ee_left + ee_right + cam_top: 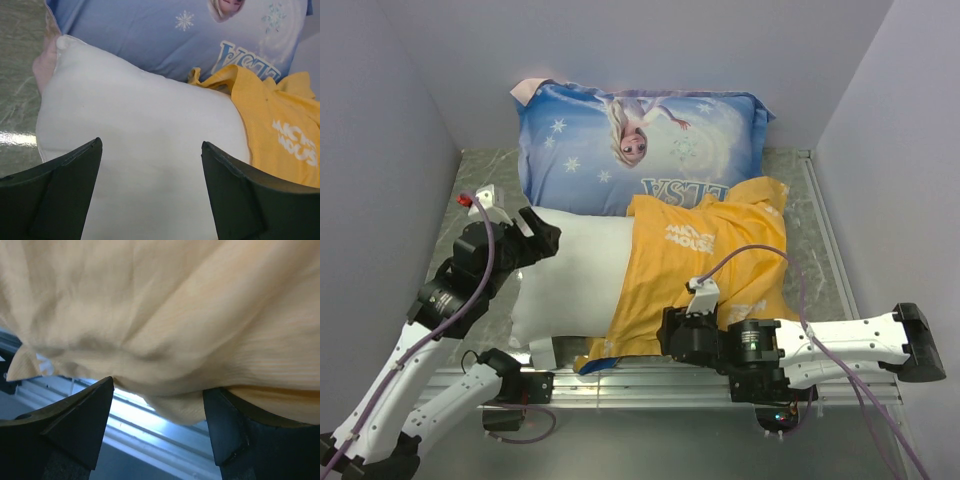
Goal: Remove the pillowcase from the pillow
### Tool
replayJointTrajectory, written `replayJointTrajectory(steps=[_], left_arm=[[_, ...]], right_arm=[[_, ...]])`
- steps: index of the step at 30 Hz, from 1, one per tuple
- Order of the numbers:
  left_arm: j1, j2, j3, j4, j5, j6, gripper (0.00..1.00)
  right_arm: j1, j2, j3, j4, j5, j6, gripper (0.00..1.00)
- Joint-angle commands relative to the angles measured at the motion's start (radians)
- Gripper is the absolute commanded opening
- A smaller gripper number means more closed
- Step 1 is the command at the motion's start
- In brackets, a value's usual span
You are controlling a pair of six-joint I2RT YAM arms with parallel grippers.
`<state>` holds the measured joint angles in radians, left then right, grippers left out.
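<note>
Two tools released: left tool [151,143] over pillow [575,275], right tool [159,386] at pillowcase [700,262] (second: Elsa pillow [575,150] behind).

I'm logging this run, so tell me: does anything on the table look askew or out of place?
The yellow pillowcase sits bunched and crooked, covering only the right half of the white pillow; the left half is bare. Its near hem droops over the metal rail at the front.

The pillowcase [695,275] is matt, creased cloth; the pillow [578,278] smooth fabric.
</note>
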<state>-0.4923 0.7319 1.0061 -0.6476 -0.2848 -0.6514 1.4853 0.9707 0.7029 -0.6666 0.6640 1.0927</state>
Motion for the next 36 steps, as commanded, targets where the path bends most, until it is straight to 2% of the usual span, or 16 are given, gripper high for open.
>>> replayJointTrajectory(steps=[1, 6, 10, 15, 18, 20, 21, 22, 23, 26, 31, 33, 34, 36], left_arm=[[0.0, -0.023, -0.033, 0.043, 0.088, -0.013, 0.85], [0.001, -0.029, -0.063, 0.06, 0.11, -0.019, 0.85], [0.0, -0.038, -0.084, 0.081, 0.114, -0.021, 0.85], [0.0, -0.046, -0.104, 0.101, 0.145, -0.03, 0.84], [0.0, -0.054, -0.103, 0.109, 0.165, -0.031, 0.83], [0.0, -0.06, -0.1, 0.115, 0.185, -0.036, 0.82], [0.001, -0.069, -0.097, 0.12, 0.197, -0.039, 0.81], [0.0, -0.072, -0.095, 0.121, 0.222, -0.04, 0.79], [0.0, -0.077, -0.089, 0.121, 0.231, -0.04, 0.79], [0.0, -0.089, -0.066, 0.126, 0.294, -0.016, 0.78], [0.001, -0.124, -0.005, 0.106, 0.351, 0.019, 0.79], [0.0, -0.149, 0.034, 0.1, 0.364, 0.027, 0.8], [0.0, -0.154, 0.052, 0.095, 0.363, 0.03, 0.8], [0.0, -0.149, 0.119, 0.075, 0.355, 0.042, 0.8]], right_arm=[[0.073, 0.003, -0.016, -0.085, 0.092, 0.231, 0.79], [0.141, -0.033, -0.034, -0.197, 0.068, 0.323, 0.79], [0.141, -0.064, -0.075, -0.206, 0.074, 0.364, 0.81], [0.126, -0.021, -0.106, -0.084, 0.15, 0.35, 0.84], [0.109, 0.005, -0.125, 0.05, 0.181, 0.296, 0.8], [0.107, 0.01, -0.099, 0.079, 0.227, 0.274, 0.69], [0.107, 0.007, -0.08, 0.075, 0.241, 0.248, 0.31], [0.109, 0.003, -0.031, 0.062, 0.258, 0.237, 0.09], [0.109, 0.002, 0.002, 0.018, 0.288, 0.224, 0.0], [0.127, -0.01, 0.162, -0.08, 0.356, 0.153, 0.0], [0.128, -0.036, 0.45, -0.062, 0.388, -0.155, 0.0], [0.127, 0.0, 0.551, -0.111, 0.464, -0.232, 0.0], [0.101, 0.017, 0.651, -0.138, 0.48, -0.255, 0.0], [0.011, 0.037, 0.722, -0.125, 0.429, -0.382, 0.0]])
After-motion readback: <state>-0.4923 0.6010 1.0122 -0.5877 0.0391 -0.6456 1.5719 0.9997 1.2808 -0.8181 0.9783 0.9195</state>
